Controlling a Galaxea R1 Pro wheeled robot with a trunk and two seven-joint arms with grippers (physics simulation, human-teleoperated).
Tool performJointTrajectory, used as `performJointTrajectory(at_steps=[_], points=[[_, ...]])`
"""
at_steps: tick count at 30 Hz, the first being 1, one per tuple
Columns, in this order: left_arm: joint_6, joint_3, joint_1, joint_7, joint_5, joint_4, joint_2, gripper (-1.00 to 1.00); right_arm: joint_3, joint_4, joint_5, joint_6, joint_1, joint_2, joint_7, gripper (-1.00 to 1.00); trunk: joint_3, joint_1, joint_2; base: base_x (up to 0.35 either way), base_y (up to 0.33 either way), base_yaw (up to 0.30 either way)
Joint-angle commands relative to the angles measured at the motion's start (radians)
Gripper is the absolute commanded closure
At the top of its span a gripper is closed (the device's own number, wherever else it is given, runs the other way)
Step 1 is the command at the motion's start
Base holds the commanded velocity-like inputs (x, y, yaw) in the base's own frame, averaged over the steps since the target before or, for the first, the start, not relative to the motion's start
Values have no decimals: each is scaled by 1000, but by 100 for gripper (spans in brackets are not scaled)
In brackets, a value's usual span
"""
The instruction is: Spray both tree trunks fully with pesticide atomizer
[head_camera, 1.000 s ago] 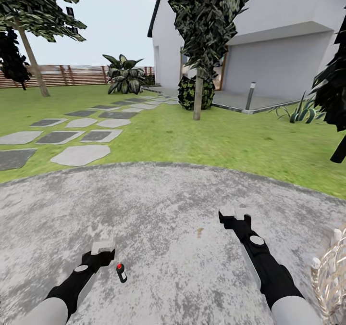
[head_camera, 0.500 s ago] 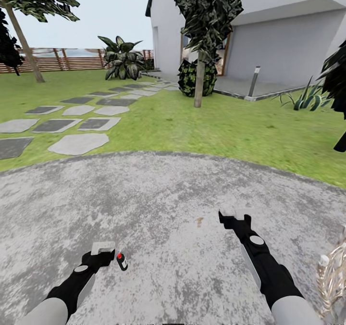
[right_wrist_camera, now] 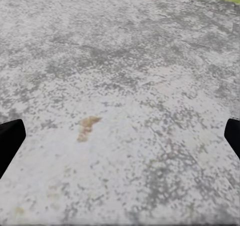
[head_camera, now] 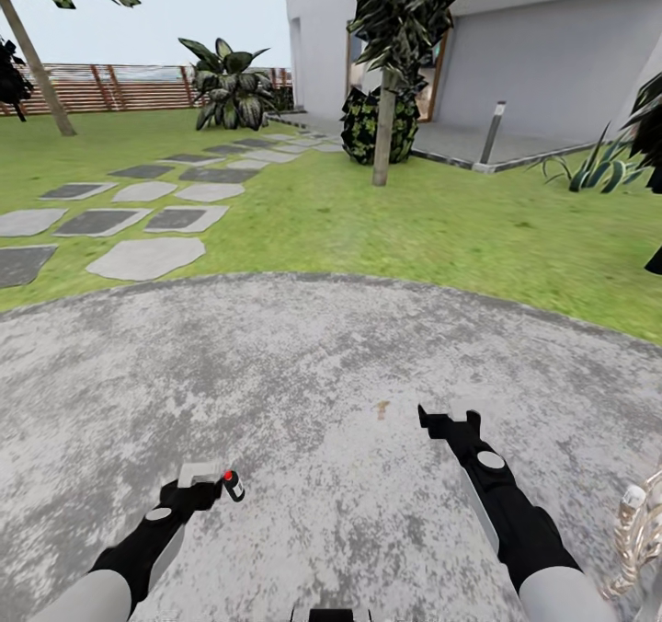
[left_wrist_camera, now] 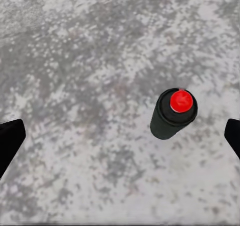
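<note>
Outdoors, mottled grey paving [head_camera: 303,374] meets green lawn [head_camera: 441,226].

Grey house [head_camera: 552,42], stepping stones [head_camera: 147,259], wicker [head_camera: 639,535].

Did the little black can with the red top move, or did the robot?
Cannot tell for the atomizer: the whole head view shifted. Against the brown stain it sits about the same, so likely the robot leaned forward, bringing the left gripper beside it.

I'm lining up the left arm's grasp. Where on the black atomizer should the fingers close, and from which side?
Probably on the atomizer's black cylindrical body, below the red cap, coming from above. It stands upright on the paved floor, offset toward one finger of the open left gripper, so centre first.
</note>
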Motion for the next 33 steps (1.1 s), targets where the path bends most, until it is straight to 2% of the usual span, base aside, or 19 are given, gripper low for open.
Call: performJointTrajectory(at_steps=[1,33], points=[[-4,1,0,2,0,1,1,-100,0,-2,2,6,0,0,-1,-100,-5,0,-1,0,0,0],[-26,0,0,2,0,2,2,-100,0,-10,2,6,-1,-2,0,-100,-128,15,-8,0,0,0]])
